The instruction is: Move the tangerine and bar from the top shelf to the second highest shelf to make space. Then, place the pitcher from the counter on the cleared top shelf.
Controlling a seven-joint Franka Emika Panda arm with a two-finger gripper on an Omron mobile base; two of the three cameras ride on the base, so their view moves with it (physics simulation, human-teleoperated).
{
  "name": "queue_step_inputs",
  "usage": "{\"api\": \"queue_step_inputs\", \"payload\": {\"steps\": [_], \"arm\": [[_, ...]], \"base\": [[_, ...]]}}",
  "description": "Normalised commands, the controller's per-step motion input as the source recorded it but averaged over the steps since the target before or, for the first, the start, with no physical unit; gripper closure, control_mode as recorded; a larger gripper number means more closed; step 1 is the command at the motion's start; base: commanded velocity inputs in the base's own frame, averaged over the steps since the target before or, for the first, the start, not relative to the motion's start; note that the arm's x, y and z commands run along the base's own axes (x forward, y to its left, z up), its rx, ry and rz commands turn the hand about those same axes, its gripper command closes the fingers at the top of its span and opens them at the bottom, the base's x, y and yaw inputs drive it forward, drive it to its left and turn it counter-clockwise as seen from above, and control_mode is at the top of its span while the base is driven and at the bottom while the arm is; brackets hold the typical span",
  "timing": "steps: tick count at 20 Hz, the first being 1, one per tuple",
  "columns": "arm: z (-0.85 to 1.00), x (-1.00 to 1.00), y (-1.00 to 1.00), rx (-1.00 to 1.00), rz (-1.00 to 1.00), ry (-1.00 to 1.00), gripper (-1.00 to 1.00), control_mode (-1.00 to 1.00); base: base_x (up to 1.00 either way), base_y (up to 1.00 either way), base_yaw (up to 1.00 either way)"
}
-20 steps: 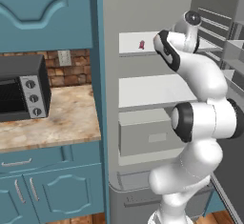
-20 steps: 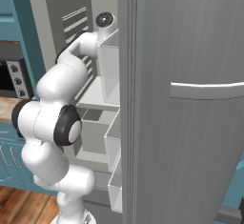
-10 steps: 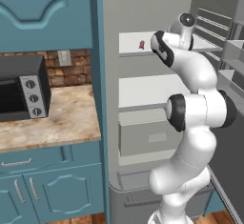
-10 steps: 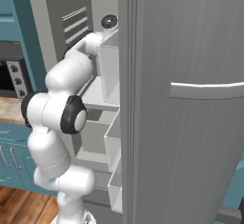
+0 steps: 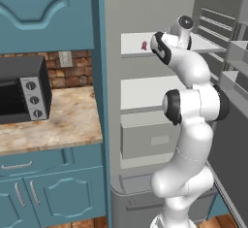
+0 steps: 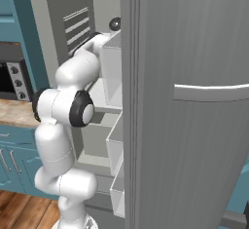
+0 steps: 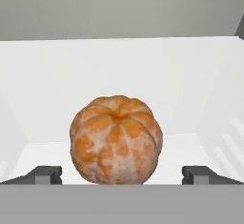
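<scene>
In the hand view the orange tangerine (image 7: 116, 139) sits close in front of me on the white top shelf (image 7: 190, 144). My gripper (image 7: 123, 175) is open, one fingertip (image 7: 45, 174) to each side of the fruit and neither touching it. From the left base view, my arm reaches onto the top shelf (image 5: 133, 40), where the small red-pink bar (image 5: 144, 45) lies left of my wrist. The second highest shelf (image 5: 145, 89) lies below it. The pitcher is out of view.
The fridge door (image 6: 194, 101) stands open on the right, its door bins (image 5: 232, 52) close beside my arm. A drawer (image 5: 145, 137) sits under the shelves. To the left, a toaster oven (image 5: 22, 89) stands on the marbled counter (image 5: 58, 120).
My arm has pushed further into the fridge at top-shelf height, with the elbow swinging up and left. The gripper has stayed open.
</scene>
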Motion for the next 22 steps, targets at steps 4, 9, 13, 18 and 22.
{"api": "queue_step_inputs", "payload": {"steps": [4, 9, 13, 18, 22], "arm": [[-0.06, 0.39, -0.12, 0.0, 0.0, 0.0, -1.0, -1.0], [0.0, 0.37, -0.02, 0.0, 0.0, 0.0, -1.0, -1.0], [-0.13, 0.28, 0.0, 0.0, 0.0, 0.0, 1.0, -1.0], [-0.31, 0.11, 0.0, 0.0, 0.0, 0.0, 1.0, -1.0], [-0.26, 0.01, 0.06, 0.0, 0.0, -0.03, 1.0, -1.0]], "base": [[0.0, 0.0, 0.0], [0.0, 0.0, 0.0], [0.0, 0.0, 0.0], [0.0, 0.0, 0.0], [0.0, 0.0, 0.0]]}}
